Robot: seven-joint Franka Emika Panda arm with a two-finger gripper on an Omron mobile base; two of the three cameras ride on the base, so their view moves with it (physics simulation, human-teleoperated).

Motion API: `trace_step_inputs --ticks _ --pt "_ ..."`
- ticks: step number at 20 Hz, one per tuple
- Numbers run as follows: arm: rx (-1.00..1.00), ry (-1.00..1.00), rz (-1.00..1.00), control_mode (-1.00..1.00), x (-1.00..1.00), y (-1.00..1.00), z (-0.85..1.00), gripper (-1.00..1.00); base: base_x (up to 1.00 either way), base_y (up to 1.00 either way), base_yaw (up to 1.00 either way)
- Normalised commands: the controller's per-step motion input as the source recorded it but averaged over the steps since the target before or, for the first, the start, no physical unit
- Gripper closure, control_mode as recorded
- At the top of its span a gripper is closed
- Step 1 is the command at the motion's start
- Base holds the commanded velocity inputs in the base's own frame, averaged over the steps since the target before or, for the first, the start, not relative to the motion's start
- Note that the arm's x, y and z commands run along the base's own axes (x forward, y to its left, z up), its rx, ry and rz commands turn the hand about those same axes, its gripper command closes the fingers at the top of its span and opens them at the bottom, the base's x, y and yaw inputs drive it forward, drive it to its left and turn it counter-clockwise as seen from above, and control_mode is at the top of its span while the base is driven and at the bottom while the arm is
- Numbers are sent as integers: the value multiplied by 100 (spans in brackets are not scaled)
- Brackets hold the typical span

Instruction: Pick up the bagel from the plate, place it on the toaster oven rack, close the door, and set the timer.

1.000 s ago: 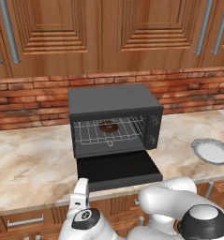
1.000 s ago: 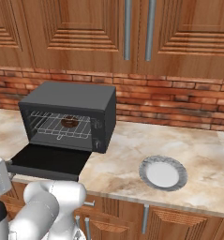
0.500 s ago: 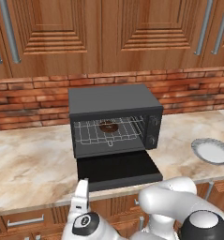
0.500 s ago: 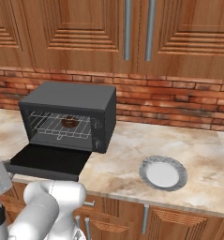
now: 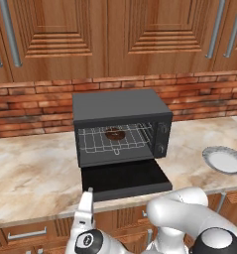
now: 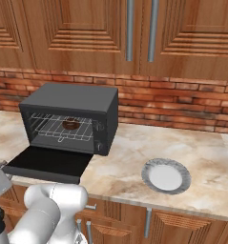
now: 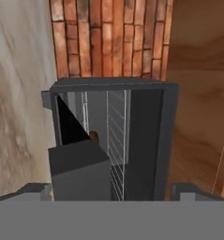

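**Bagel's in, door's next**

So the bagel [image 5: 114, 133] sits on the rack [image 5: 116, 140] inside the oven [image 5: 121, 125], roughly mid-rack toward the back. That part looks done to me. The plate [image 6: 166, 176] is off on the counter [image 6: 206, 176], well apart from the oven, nothing on it.

The thing to handle now is the door [image 5: 125, 179], dropped flat in front of the cavity. My guess: it's a stiff hinged panel, not heavy, smooth and a bit slippery on the face, so pinching won't do much. Better to get under the front edge near the middle and push it up.

The gripper [image 5: 85, 203] is low by the door's front left corner, off the counter edge. In the hand view its tips sit far apart with the door's corner showing between them but not gripped, so jaws wide and empty.
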Motion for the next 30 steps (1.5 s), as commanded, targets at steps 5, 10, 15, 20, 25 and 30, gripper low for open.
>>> trace_step_inputs --ticks 5,10,15,20,25,30 --pt "0 -2 0 -100 -2 -17 54 -100 0 0 0" --pt "0 0 0 -100 -1 -33 50 -100 0 0 0" --pt "1 0 0 -100 0 -44 35 -100 0 0 0" --pt "0 0 0 -100 1 -41 20 -100 0 0 0" --pt "0 0 0 -100 10 -27 24 -100 0 0 0" --pt "0 0 0 -100 19 -7 36 -100 0 0 0"
